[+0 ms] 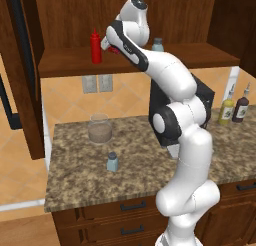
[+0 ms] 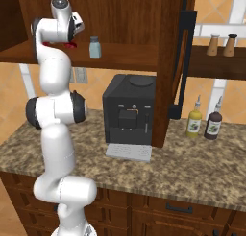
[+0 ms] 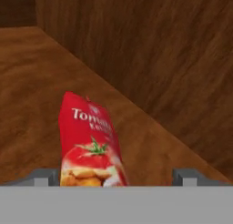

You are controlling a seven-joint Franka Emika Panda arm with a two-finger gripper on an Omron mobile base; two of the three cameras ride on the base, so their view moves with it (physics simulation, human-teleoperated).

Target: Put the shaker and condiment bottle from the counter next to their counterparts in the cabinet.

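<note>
Condiment bottle (image 3: 88, 141): on cabinet (image 1: 60, 20) shelf, between spread jaws of gripper (image 3: 116, 176), near tall red bottle (image 1: 95, 47). Advice: withdraw straight back, jaws wide, to avoid toppling it. Shaker (image 1: 112, 162): on counter (image 1: 75, 185), awaiting pickup. Twin shaker (image 2: 95, 47): on shelf.

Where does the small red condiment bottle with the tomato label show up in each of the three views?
Left base view: the condiment bottle is a red sliver at upper middle, right of the tall red squeeze bottle.
Right base view: a red sliver at upper left, left of the shelf shaker.
Hand view: large, at lower centre-left.
Shared landmark: the wooden cabinet shelf beneath it.
</note>
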